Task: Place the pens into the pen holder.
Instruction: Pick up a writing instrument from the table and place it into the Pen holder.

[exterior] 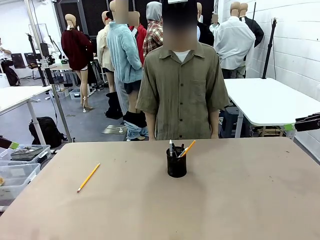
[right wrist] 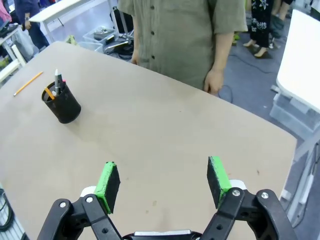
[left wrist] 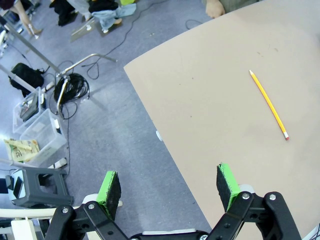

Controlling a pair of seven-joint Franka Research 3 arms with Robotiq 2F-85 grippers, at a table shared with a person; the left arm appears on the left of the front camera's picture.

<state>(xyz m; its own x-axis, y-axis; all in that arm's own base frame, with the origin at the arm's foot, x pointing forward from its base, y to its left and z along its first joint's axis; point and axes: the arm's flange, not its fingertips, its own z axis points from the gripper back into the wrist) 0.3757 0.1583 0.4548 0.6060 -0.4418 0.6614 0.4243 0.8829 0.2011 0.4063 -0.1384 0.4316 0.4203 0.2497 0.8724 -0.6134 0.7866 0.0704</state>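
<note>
The black mesh pen holder [exterior: 176, 164] stands upright at the table's middle, towards the person. Inside it are a silver-white pen [exterior: 170, 147], a dark pen and an orange pencil [exterior: 188, 148]. A yellow pencil [exterior: 88, 177] lies loose on the left part of the table. My left gripper [left wrist: 167, 186] is open and empty, hanging over the table's left edge, with that pencil [left wrist: 269, 104] well ahead of it. Above the right part of the table my right gripper [right wrist: 162, 182] is also open and empty, with the holder [right wrist: 64, 104] and the loose pencil [right wrist: 28, 83] far off.
A person in an olive shirt [exterior: 182, 90] stands at the far edge with arms down. The tan table [exterior: 240, 200] is bare around the holder. Clear plastic bins [left wrist: 40, 135], a stool and cables lie on the floor left of the table. A white table [exterior: 270, 100] stands at the back right.
</note>
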